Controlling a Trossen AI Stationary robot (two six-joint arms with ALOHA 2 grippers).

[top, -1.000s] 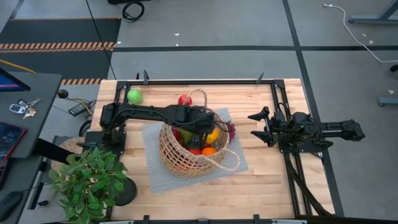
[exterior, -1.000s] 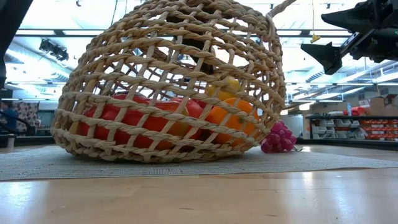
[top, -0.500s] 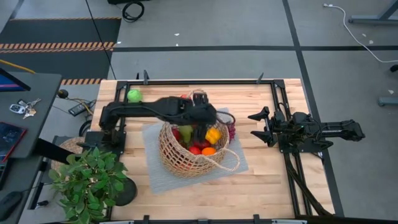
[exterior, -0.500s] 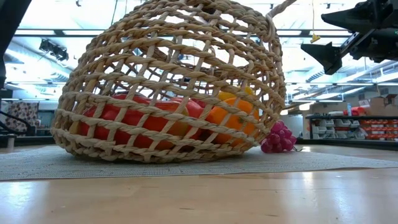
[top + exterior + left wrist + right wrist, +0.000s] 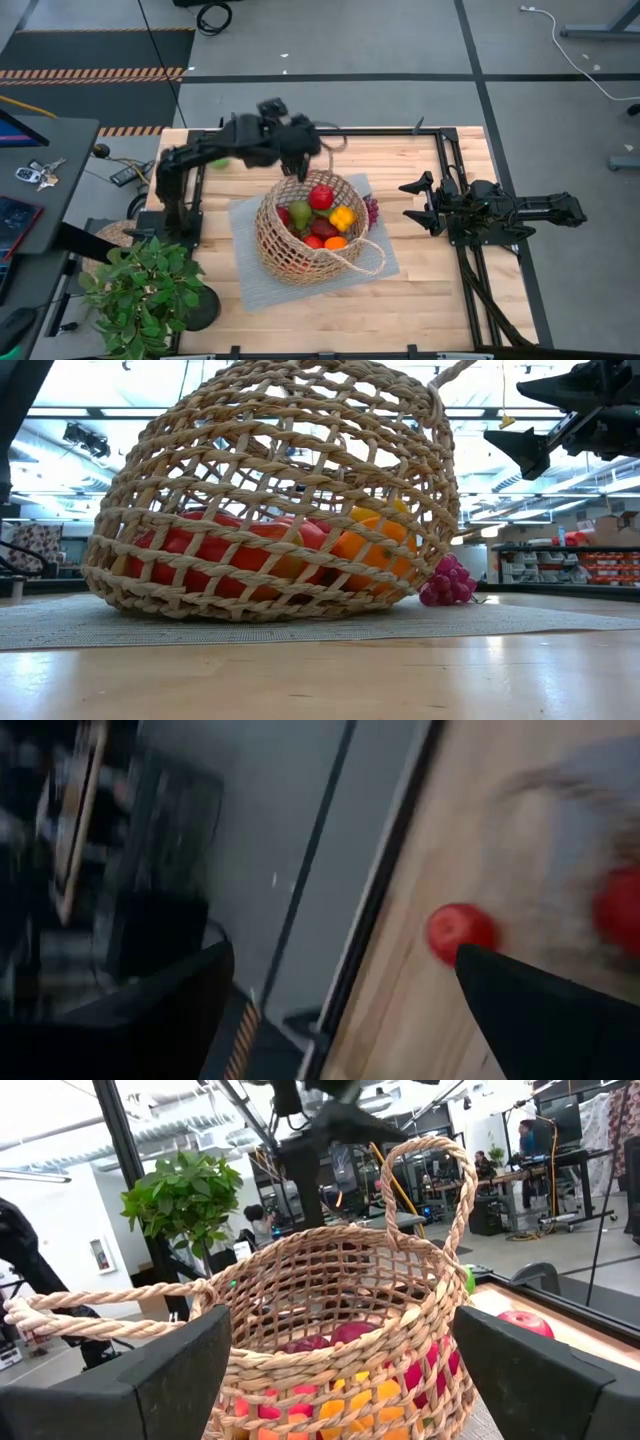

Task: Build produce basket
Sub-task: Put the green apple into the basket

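Observation:
The tan wicker basket (image 5: 300, 245) stands on its base on a grey mat (image 5: 248, 285) at mid table and fills the low view (image 5: 270, 500). In it lie a red apple (image 5: 321, 197), a yellow pepper (image 5: 342, 217), an orange (image 5: 335, 242), a green pear (image 5: 298, 213) and other red pieces. A red apple (image 5: 458, 930) rests on the wood behind the basket, also in the right wrist view (image 5: 522, 1323). My left gripper (image 5: 298, 148) hangs open and empty above the far edge. My right gripper (image 5: 420, 205) waits open to the basket's right.
A purple grape bunch (image 5: 372, 210) lies on the mat against the basket's right side (image 5: 447, 582). A bit of green apple (image 5: 218, 160) shows under the left arm. A potted plant (image 5: 140, 290) stands at the near left corner. Black rails (image 5: 330, 131) edge the table.
My left gripper has risen out of the basket and swung up toward the table's far edge. A red apple now shows on top of the pile where the gripper was. The basket and my right arm have kept still.

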